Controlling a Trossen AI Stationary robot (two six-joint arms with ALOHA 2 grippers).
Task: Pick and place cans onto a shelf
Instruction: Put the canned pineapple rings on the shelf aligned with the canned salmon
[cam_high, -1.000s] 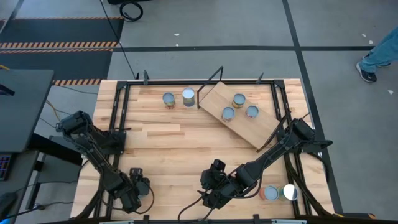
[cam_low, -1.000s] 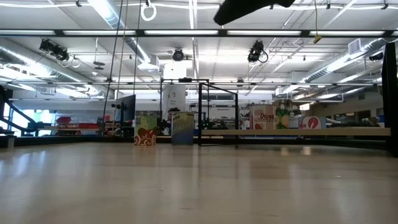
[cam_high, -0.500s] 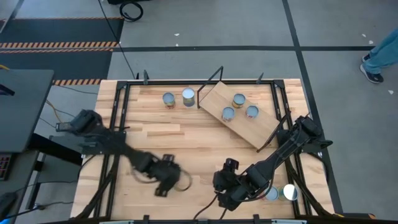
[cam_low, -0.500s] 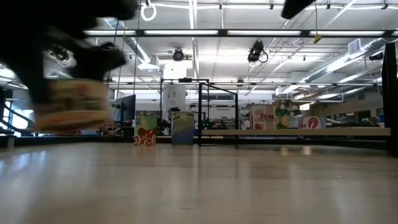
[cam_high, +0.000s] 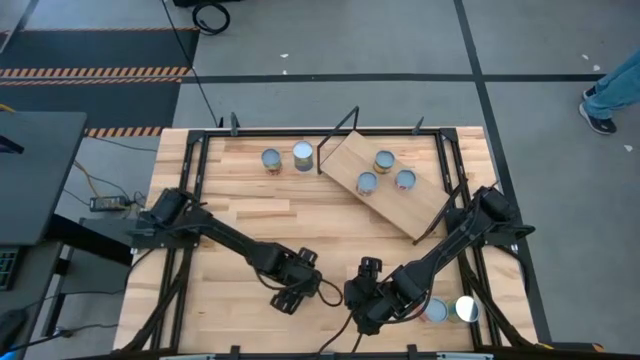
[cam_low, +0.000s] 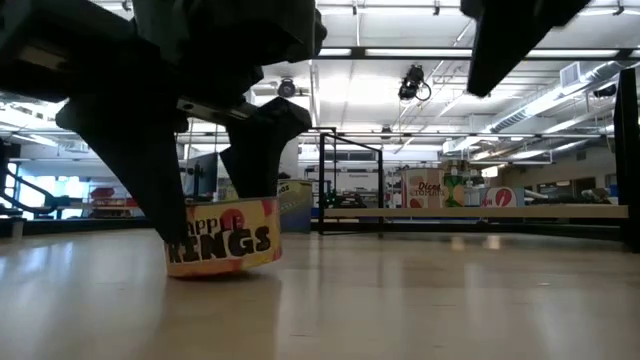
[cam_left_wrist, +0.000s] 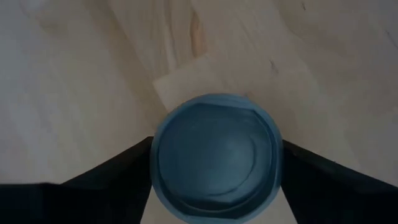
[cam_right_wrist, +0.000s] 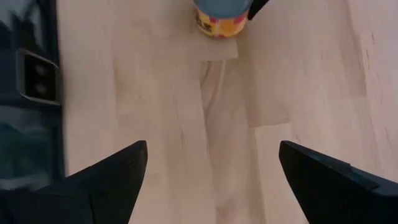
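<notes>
My left gripper (cam_high: 291, 288) is near the table's front middle, shut on a can with a pale-blue top (cam_left_wrist: 216, 158) and a yellow-and-red label (cam_low: 222, 243). The can's bottom is on the tabletop. My right gripper (cam_high: 363, 300) hovers open and empty just to its right, and its wrist view shows the same can (cam_right_wrist: 219, 17). The light wooden shelf (cam_high: 425, 212) stands slantwise at the far right with three cans (cam_high: 384, 161) on it. Two cans (cam_high: 286, 157) stand on the table left of the shelf. Two more (cam_high: 450, 310) stand at the near right. My left gripper pinches the can's round side wall (cam_left_wrist: 157, 163) between its two fingers (cam_low: 140, 170), one on each side. The fingers come from above, pointing down. The can stands roughly upright with its bottom (cam_low: 215, 270) on the table.
A black frame (cam_high: 190, 170) runs around the tabletop. The middle of the table (cam_high: 300, 215) between my arms and the shelf is bare wood. A person's legs (cam_high: 605, 95) show on the floor beyond the far right corner.
My left gripper has swept from the table's near left corner toward the right along the near edge, bringing the can with it. The can now sits on the table near the front middle. My right gripper has shifted a little toward the right.
</notes>
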